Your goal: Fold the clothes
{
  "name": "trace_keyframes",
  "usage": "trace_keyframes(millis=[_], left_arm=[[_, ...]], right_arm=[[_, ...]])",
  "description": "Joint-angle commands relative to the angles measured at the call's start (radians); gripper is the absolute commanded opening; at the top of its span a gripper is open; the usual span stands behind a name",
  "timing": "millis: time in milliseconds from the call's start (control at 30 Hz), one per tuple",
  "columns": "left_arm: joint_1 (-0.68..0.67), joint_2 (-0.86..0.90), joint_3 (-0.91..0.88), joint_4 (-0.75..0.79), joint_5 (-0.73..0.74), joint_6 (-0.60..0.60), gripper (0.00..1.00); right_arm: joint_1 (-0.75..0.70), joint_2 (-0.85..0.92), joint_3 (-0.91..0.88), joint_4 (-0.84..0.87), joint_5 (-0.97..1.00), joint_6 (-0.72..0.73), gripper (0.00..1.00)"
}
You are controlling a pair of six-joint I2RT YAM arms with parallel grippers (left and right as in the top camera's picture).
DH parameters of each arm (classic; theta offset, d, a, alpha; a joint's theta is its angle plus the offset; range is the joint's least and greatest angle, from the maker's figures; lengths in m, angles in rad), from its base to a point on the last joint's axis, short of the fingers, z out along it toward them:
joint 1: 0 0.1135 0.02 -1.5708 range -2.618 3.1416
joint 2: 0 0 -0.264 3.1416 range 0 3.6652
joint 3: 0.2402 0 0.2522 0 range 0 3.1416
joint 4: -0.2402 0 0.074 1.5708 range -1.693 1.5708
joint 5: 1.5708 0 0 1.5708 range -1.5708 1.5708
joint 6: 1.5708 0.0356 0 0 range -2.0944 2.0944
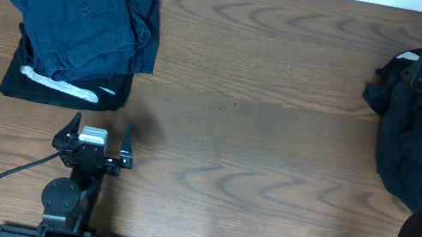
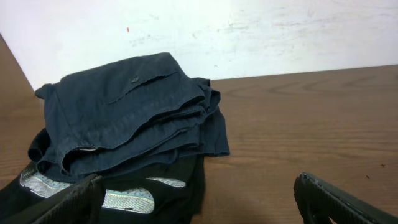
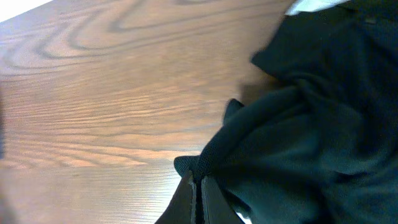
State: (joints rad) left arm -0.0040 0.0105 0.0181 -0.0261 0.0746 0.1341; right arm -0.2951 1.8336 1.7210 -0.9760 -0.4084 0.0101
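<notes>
Black, soft and crumpled, one large fabric top with a small white print lies bunched at the right edge of the one wood-grain table. A fold of it is pinched in the right claw, whose fingers are closed. Far left sits one pile: navy blue folded garments atop one black folded piece with a silvery stripe. Nearby, the left claw gapes wide, empty.

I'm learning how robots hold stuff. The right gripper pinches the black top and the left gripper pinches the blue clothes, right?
Not quite. The left gripper is open and holds nothing, just short of the blue clothes, as the overhead view shows. The right gripper does pinch the black top.
</notes>
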Motion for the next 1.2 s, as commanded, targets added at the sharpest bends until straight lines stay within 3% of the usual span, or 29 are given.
trace_keyframes(millis=[0, 433, 633, 833, 1000, 1100, 1167], left_arm=[[-0.006, -0.007, -0.014, -0.037, 0.014, -0.001, 0.98], [-0.006, -0.007, -0.014, -0.037, 0.014, -0.001, 0.98], [-0.006, -0.007, -0.014, -0.037, 0.014, 0.0, 0.98], [-0.006, -0.007, -0.014, -0.037, 0.014, 0.0, 0.98], [-0.006, -0.007, -0.014, -0.037, 0.014, -0.001, 0.98], [-0.006, -0.007, -0.014, -0.037, 0.014, 0.0, 0.98], [-0.006, -0.007, -0.014, -0.037, 0.014, 0.0, 0.98]], right_arm=[[0.015, -0.003, 0.006, 0.007, -0.119, -0.019, 0.01], [0.14, 0.002, -0.121, 0.108, -0.063, -0.019, 0.01], [0.235, 0.002, -0.283, 0.286, -0.063, -0.007, 0.01], [0.332, 0.002, -0.484, 0.583, -0.054, 0.012, 0.01], [0.395, 0.002, -0.594, 0.729, 0.077, 0.068, 0.03], [0.406, 0.0, -0.589, 0.741, 0.095, 0.066, 0.27], [0.402, -0.014, -0.562, 0.727, 0.095, 0.067, 0.36]])
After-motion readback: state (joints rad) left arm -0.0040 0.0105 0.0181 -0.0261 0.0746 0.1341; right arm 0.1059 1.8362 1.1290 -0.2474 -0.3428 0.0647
